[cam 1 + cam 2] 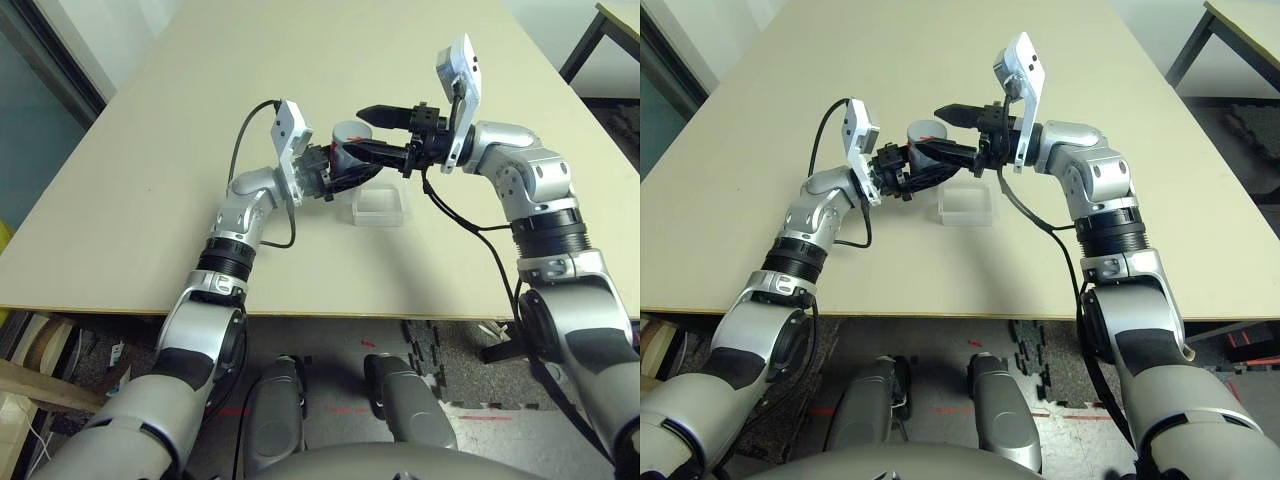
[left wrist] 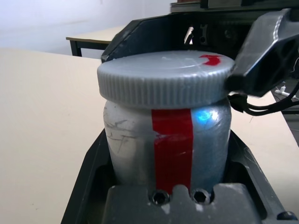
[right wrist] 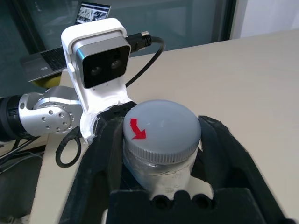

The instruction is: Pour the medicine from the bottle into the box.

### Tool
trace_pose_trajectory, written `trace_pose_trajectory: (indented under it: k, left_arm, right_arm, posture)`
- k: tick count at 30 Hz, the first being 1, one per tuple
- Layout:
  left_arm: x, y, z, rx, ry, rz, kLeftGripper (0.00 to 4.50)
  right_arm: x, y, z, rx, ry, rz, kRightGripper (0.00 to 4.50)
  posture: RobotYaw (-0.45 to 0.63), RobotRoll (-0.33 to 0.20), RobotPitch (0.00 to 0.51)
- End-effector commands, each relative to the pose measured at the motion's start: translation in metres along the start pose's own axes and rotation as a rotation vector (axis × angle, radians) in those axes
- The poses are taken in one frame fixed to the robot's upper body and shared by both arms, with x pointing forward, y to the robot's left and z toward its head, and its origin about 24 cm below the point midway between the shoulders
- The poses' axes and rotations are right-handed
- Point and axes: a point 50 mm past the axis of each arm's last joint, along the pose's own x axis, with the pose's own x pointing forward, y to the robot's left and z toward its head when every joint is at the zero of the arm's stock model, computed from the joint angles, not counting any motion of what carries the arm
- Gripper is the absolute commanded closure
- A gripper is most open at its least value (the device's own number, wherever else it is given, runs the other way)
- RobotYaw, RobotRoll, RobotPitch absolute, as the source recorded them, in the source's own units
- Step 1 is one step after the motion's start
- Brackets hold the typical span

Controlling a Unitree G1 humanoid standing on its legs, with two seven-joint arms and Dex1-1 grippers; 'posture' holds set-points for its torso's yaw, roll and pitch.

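The silver-grey bottle [image 2: 135,144] with a red label stripe is held above the table, my left gripper [image 1: 337,163] shut on its body from the left. Its grey round cap [image 3: 161,123], marked with a red arrow, is on the bottle. My right gripper [image 1: 366,131] comes in from the right with one black finger on each side of the cap, not yet closed on its rim. The clear plastic box [image 1: 380,207] rests on the table just below and to the right of the bottle, with nothing seen inside. The medicine is hidden.
The beige table [image 1: 180,130] stretches wide to the left and far behind the grippers; its front edge [image 1: 300,314] runs close to my body. Black cables hang from both wrists. A second table [image 1: 618,22] stands at the far right.
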Motion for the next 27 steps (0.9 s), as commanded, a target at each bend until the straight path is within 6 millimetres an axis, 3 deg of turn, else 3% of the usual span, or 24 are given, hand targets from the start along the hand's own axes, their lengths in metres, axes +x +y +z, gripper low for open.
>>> trace_pose_trajectory:
  k: [1, 6, 19, 22, 25, 27]
  left_arm:
    - [0.000, -0.003, -0.006, -0.006, 0.021, -0.023, 1.90]
    - [0.001, -0.004, -0.004, -0.010, 0.015, -0.034, 1.90]
    - [0.000, -0.007, -0.008, -0.023, 0.029, -0.058, 1.90]
    - [-0.001, -0.007, -0.008, -0.023, 0.029, -0.059, 1.90]
    - [-0.001, -0.008, -0.008, -0.022, 0.028, -0.058, 1.90]
    - [-0.001, -0.009, -0.008, -0.021, 0.026, -0.058, 1.90]
  right_arm:
    - [0.000, 0.001, 0.002, -0.006, 0.004, 0.017, 1.93]
    - [0.000, 0.004, 0.002, -0.038, 0.017, 0.056, 1.93]
    - [0.013, 0.037, 0.015, -0.243, -0.013, 0.565, 1.93]
    - [0.017, 0.037, 0.015, -0.240, -0.018, 0.601, 1.93]
    - [0.023, 0.029, 0.018, -0.200, -0.066, 0.527, 1.93]
    - [0.024, 0.022, 0.020, -0.140, -0.106, 0.465, 1.21]
  posture:
    - [-0.23, 0.000, 0.132]
    - [-0.23, 0.000, 0.135]
    - [-0.22, 0.000, 0.140]
    - [-0.22, 0.000, 0.141]
    - [-0.21, 0.000, 0.142]
    - [-0.21, 0.000, 0.144]
